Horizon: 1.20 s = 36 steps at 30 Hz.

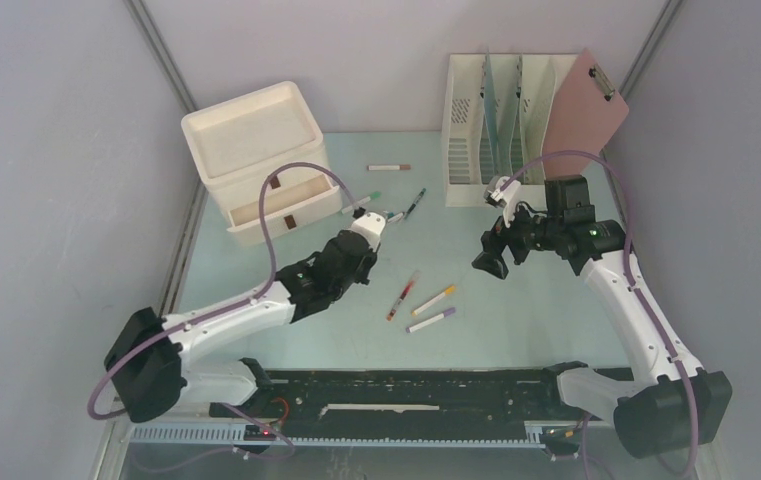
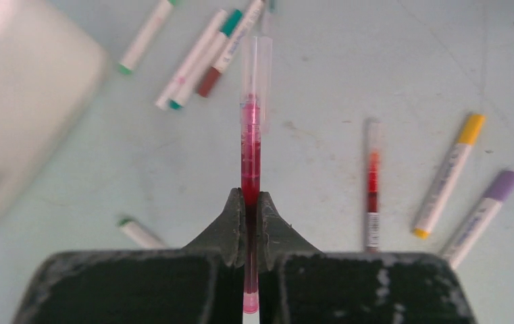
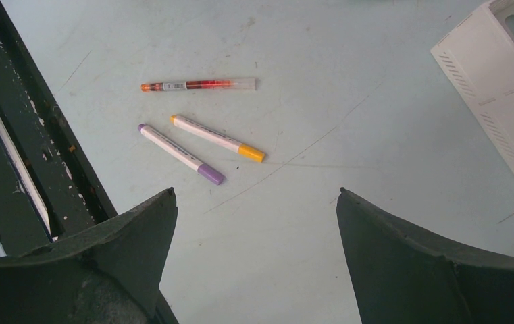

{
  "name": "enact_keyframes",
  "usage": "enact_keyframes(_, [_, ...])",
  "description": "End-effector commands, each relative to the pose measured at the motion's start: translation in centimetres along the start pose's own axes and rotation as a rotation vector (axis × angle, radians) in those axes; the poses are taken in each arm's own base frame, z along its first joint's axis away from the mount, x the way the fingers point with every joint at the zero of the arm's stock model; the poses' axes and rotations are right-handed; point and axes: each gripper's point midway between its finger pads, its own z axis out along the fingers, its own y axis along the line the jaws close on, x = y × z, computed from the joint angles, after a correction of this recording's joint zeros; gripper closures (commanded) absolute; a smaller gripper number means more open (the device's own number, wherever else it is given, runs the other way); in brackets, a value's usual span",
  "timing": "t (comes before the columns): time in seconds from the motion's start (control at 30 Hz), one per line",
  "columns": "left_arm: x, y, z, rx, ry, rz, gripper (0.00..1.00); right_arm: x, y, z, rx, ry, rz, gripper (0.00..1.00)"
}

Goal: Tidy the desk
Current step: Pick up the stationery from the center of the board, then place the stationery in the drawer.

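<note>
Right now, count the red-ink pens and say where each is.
2. One red pen is clamped in the left gripper; a second red pen lies on the desk beside the yellow-capped marker. More may hide under the arms.

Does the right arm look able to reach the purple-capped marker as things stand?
Probably yes. The right pincer is open and empty, and the purple-capped marker lies uncovered on the desk, close beside the yellow-capped marker but not touching.

The desk [image 1: 536, 290] is pale mint green. Cream drawers [image 1: 256, 135] and slotted rack [image 1: 464, 130]; pink clipboard [image 1: 588, 110]. Clear-barrelled red pen [image 2: 250, 145] and orange pen [image 3: 196, 85]. White-bodied yellow marker [image 3: 217, 138] and purple marker [image 3: 181, 154]. Black left tool [image 2: 251, 197] and right tool [image 3: 257, 196].
</note>
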Motion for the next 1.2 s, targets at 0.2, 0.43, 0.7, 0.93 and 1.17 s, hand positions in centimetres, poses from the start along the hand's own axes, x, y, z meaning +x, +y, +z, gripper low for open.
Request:
enact_keyframes(0.2, [-6.8, 8.4, -4.7, -0.195, -0.107, 0.274, 1.00, -0.4, 0.0, 0.0, 0.003, -0.014, -0.033, 0.05])
enact_keyframes(0.43, [-9.6, 12.8, -6.3, -0.314, -0.097, 0.312, 1.00, -0.3, 0.0, 0.1, -0.001, -0.010, -0.031, 0.05])
enact_keyframes(0.7, [-10.5, 16.7, -5.2, -0.421, -0.029, 0.363, 1.00, -0.5, 0.1, -0.1, 0.003, -0.017, -0.036, 0.05])
enact_keyframes(0.93, [-9.2, 18.7, -2.7, -0.430, 0.035, 0.330, 1.00, -0.6, 0.3, -0.1, -0.006, -0.019, -0.043, 0.05])
enact_keyframes(1.17, [-9.0, 20.2, -1.6, -0.462, 0.067, 0.344, 1.00, -0.6, 0.6, 0.1, -0.014, -0.014, -0.047, 0.05])
